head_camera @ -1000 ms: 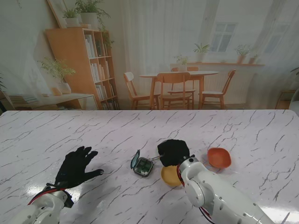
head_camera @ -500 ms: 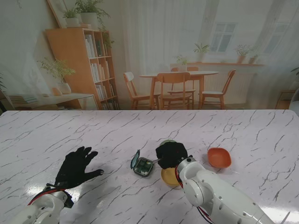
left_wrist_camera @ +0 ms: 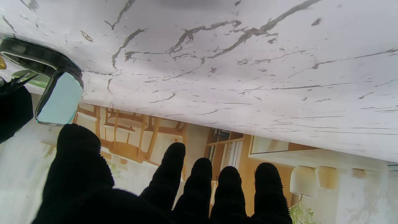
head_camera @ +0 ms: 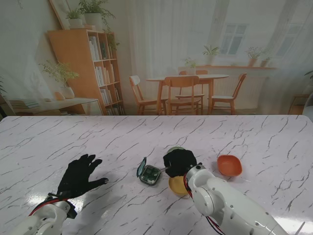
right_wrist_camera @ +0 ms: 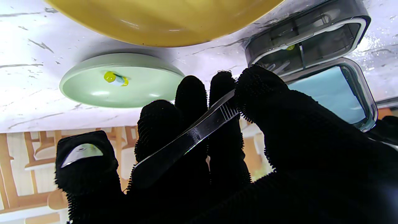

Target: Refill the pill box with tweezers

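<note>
1. The right hand is closed around the tweezers; in the right wrist view the thumb presses the ribbed metal blade against the fingers. The tips stick out past the glove, but whether they hold a pill cannot be told.
2. The pill box sits on the marble table just to the left of the right hand, with its lid standing open on the far-left side.
3. The left hand is held open above the table, well apart from the box, holding nothing.
4. The tweezers look thin, springy and polished, so they are likely light but slippery against the knitted glove. The ribbed grip section is the sensible place to pinch, and the thumb already sits there.
5. The box appears to be grey translucent plastic with rounded corners, thin inner dividers and a pale blue lid panel. It probably weighs little and could slide on the glossy stone if nudged.
6. A small yellow pill already rests in one compartment.
7. A shallow, pale green dish, smooth and glazed, carries a yellow-and-white capsule. That capsule is likely smooth, hard, easily squirted from a tight pinch.
8. A yellow bowl lies nearest the robot, partly under the arm, and an orange bowl rests to the right.
</note>
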Controlling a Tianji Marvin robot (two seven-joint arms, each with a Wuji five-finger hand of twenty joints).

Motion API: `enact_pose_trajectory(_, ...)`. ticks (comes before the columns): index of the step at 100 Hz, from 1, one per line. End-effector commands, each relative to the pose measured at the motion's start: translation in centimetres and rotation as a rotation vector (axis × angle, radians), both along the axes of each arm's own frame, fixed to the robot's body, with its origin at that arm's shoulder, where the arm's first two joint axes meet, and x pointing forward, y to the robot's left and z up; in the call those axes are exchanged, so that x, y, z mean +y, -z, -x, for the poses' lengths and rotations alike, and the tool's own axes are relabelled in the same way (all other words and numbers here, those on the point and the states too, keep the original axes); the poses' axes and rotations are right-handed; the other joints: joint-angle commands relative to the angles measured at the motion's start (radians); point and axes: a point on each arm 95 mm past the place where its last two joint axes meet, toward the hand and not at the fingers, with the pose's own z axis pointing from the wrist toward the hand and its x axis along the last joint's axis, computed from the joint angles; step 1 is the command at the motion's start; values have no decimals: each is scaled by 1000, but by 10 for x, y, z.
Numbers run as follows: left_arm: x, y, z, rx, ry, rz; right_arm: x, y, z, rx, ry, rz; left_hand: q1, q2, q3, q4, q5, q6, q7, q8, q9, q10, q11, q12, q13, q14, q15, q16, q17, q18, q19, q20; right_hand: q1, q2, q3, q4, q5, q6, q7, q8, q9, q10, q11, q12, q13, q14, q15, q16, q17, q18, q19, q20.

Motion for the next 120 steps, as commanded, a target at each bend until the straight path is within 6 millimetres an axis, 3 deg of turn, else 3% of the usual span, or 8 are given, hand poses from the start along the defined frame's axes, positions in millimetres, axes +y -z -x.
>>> enact_pose_trajectory(1,-4,4,4,15,21,18,3,0,3,11,-11,-8,1,30,-18,13,13,10,7,-11,2,-4,8,-2,-18,-21,10,-8,-5,-33,23,13,24,5,32,11,-2,-42,45,0,-26,60,-7,-6,-23,-79,-9,0,-2,-579,66,12)
enact_pose_trajectory(31,-4,5,3,23,23,23,-4,-7,2,-23,19,-26,-8,33,-21,12,10,15,6,-12,-1,0,6,-3,-22,-20,10,-10,-7,-33,23,13,43,46,17,10,39,-64,64,0,10,51,8,0,7,-85,9,8,17,-584,81,23)
enact_pose_trajectory(73,-9,3,-6,15,39,25,-43,-18,-10,-88,133,25,-11,35,-20,13,9,13,5,-13,-3,-2,4,-6,-26,-21,8,-12,-11,-33,18,11,57,41,15,4,53,-73,71,-16,25,46,4,-10,17,-86,12,9,27,-584,86,25)
enact_pose_trajectory(120,-12,1,-11,16,42,23,-68,-7,-32,-101,195,127,-12,36,-20,13,7,14,4,-13,-5,-4,4,-6,-26,-23,7,-13,-11,-34,14,9,39,24,16,-3,30,-69,62,-31,9,45,-13,-20,7,-86,2,6,26,-585,80,21)
